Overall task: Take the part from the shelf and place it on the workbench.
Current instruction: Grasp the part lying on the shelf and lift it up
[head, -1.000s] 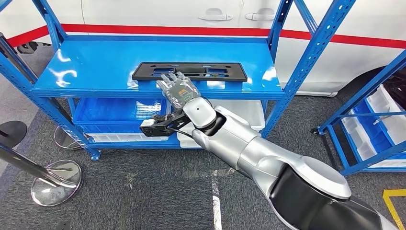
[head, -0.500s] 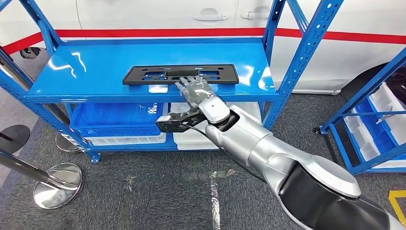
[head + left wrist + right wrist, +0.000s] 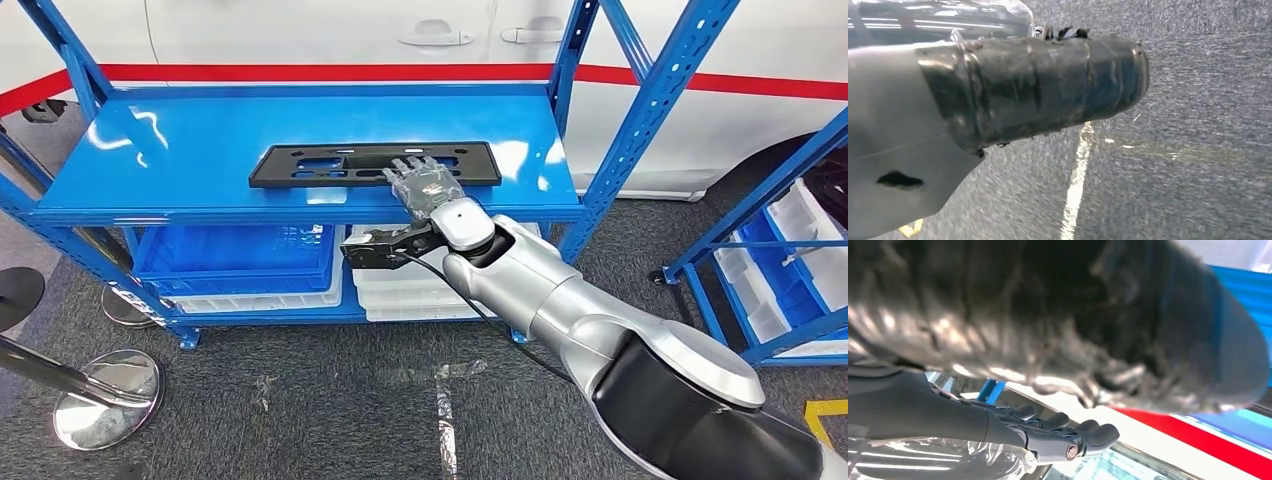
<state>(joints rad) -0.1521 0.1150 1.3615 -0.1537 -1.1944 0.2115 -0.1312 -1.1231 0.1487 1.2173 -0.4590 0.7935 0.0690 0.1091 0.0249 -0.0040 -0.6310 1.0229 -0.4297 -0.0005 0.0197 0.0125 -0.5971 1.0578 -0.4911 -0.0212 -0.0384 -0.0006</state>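
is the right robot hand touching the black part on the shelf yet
Cannot tell. In the head view the right robot hand overlaps the black part's near edge, but contact or a gap above it isn't plain.

Flat black part (image 3: 340, 164), long rectangular plate with several cut-out slots and a raised rim. Lying flat on top blue shelf (image 3: 200, 150), long axis running across the shelf, slightly skewed, nearer the front edge than the back. Right end overlapped by fingers of right robot hand (image 3: 425, 183); contact with the plate cannot be told.
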